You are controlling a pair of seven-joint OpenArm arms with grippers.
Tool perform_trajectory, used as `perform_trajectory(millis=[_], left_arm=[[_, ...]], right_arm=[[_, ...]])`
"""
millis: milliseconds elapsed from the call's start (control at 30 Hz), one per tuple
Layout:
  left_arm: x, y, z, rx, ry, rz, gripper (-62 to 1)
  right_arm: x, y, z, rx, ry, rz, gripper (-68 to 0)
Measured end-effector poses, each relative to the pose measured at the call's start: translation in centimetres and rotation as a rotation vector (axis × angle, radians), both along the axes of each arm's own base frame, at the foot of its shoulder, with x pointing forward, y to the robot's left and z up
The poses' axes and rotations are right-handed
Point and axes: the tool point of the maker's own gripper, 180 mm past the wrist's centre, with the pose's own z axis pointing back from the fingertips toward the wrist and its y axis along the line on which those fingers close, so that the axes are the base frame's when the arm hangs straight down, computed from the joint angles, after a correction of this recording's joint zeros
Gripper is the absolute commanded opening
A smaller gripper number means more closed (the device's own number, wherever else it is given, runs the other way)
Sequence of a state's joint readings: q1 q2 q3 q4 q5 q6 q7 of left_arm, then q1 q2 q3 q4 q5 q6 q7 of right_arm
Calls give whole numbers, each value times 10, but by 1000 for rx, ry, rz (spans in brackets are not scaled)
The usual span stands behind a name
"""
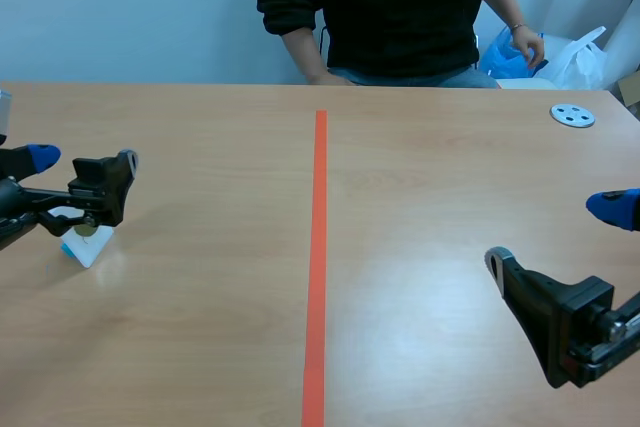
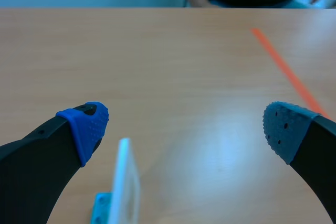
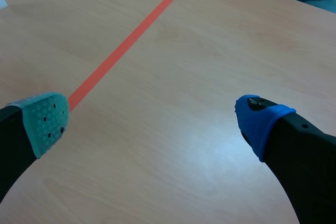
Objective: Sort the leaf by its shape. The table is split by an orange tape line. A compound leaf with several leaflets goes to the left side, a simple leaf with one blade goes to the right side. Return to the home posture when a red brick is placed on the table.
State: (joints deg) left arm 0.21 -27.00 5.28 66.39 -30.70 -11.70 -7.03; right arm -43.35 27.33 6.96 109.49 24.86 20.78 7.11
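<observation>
No leaf or red brick shows in any view. The orange tape line (image 1: 318,247) runs down the middle of the wooden table. My left gripper (image 1: 85,162) hovers low over the left side, open, with nothing between its blue pads (image 2: 86,127). My right gripper (image 1: 555,235) hangs open over the near right side, and only bare wood lies between its fingers (image 3: 260,121). The tape line (image 3: 126,43) lies ahead of the right gripper and to its left. In the left wrist view the tape line (image 2: 286,72) runs ahead on the right.
A small white card on a light-blue stand (image 1: 88,245) sits under the left gripper, and in the wrist view this card (image 2: 123,182) is beside the left finger. A grey disc (image 1: 573,115) lies at the far right. A person (image 1: 400,7) sits across the table, with plastic bags (image 1: 560,57) beside them.
</observation>
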Motion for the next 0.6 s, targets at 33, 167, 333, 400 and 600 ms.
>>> perform_trajectory(millis=[33, 167, 333, 400, 600], left_arm=[[-4, -11, 7, -2, -7, -35, 14], [-27, -54, 25, 23, -5, -164, 14], [-67, -99, 45, 18, -3, -304, 14], [-82, -112, 50, 20, -6, -344, 14], [-128, -131, 43, -8, 78, -396, 14]], right_arm=[[0, 0, 0, 0, 0, 0, 4], [0, 0, 0, 1, -2, 0, 4], [0, 0, 0, 1, -2, 0, 4], [0, 0, 0, 1, -2, 0, 4], [0, 0, 0, 1, -2, 0, 4]])
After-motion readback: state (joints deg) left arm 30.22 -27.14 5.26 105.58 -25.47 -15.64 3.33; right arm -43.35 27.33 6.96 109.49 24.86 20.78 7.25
